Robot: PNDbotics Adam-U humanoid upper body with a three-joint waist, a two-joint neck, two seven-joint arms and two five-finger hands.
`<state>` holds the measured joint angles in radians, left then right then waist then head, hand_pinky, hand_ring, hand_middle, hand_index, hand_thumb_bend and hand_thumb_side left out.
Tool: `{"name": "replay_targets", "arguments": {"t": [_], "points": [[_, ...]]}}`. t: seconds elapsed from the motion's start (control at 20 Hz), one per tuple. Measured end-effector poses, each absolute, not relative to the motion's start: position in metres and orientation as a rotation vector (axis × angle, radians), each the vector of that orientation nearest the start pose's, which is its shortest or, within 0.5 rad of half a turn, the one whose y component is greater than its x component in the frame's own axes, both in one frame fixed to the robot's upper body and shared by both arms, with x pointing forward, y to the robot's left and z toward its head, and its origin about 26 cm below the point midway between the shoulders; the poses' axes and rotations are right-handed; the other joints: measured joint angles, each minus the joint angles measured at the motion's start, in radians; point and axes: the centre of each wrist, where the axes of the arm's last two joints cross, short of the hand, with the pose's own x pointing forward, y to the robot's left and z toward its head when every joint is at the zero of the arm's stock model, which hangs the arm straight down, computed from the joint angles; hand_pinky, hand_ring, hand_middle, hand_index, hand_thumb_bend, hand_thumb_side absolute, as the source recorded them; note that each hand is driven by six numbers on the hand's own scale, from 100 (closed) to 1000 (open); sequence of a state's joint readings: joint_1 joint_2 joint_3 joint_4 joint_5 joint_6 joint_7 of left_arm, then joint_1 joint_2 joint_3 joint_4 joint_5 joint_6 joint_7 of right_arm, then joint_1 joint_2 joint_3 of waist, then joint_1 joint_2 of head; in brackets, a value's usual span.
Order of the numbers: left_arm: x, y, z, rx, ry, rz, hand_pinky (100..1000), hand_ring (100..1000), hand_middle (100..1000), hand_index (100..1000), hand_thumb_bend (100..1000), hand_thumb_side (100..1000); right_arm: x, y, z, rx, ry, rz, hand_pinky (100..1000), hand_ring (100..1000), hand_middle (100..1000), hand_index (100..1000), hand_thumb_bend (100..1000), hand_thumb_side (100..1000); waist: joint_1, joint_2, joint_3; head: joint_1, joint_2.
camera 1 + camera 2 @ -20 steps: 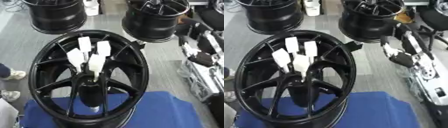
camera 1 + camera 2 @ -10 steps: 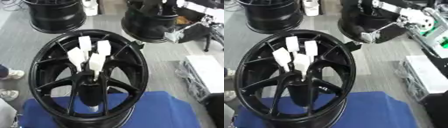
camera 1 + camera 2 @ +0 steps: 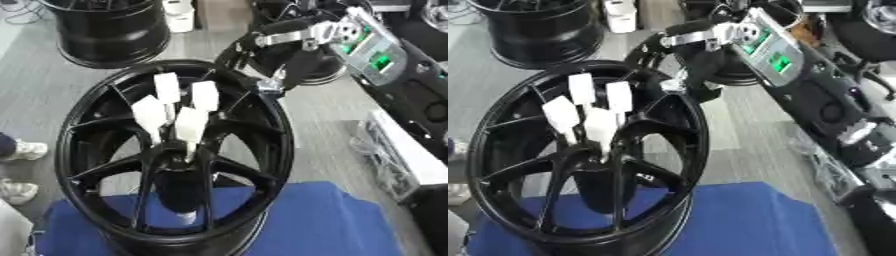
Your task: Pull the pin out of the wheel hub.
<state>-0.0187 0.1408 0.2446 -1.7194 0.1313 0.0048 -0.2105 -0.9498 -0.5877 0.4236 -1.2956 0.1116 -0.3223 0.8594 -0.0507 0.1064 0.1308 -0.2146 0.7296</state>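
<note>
The wheel hub (image 3: 175,160) stands on a cloth (image 3: 324,220), pins (image 3: 175,115) in it, right hand (image 3: 249,47) just behind.

you're in a workshop: behind the black wheel hub (image 3: 175,160) on the blue mat (image 3: 324,220), more black rims (image 3: 109,30) stand on grey floor (image 3: 328,107).

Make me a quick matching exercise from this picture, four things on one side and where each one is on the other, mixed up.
Things:
1. white pins
2. blue mat
3. right hand
4. spare wheel

Places:
A. at the upper rim of the near wheel
B. far left on the floor
C. at the near wheel's hub
D. under the near wheel

Pairs: 1-C, 2-D, 3-A, 4-B
</note>
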Motion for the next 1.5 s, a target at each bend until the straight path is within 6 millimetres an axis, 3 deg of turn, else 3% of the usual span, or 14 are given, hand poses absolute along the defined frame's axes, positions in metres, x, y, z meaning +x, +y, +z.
{"name": "replay_targets", "arguments": {"t": [0.25,0.55,1.15,1.3,1.5], "points": [[0.272,0.333,0.047,0.033,-1.757,-0.038,730,957,651,648,623,648,0.444,-0.199,0.251,-0.04,-1.612,1.997,862,902,902,968,100,357,0.003,0.0,0.007,-0.012,0.007],[0.274,0.331,0.047,0.024,-1.756,-0.043,729,957,650,648,624,648,0.451,-0.182,0.239,-0.069,-1.588,2.028,865,901,899,969,100,393,0.005,0.0,0.015,-0.022,0.007],[0.274,0.331,0.047,0.022,-1.758,-0.046,729,959,648,648,624,648,0.462,-0.184,0.217,-0.142,-1.496,2.038,862,887,868,964,100,418,0.005,0.0,0.017,-0.024,0.007],[0.274,0.331,0.047,0.021,-1.758,-0.047,729,959,648,648,625,648,0.464,-0.184,0.214,-0.148,-1.485,2.038,858,878,832,961,100,423,0.005,0.0,0.017,-0.025,0.007],[0.274,0.331,0.047,0.02,-1.758,-0.048,728,959,647,648,625,648,0.465,-0.187,0.211,-0.158,-1.472,2.032,848,843,700,949,100,389,0.005,0.0,0.017,-0.025,0.007]]}}
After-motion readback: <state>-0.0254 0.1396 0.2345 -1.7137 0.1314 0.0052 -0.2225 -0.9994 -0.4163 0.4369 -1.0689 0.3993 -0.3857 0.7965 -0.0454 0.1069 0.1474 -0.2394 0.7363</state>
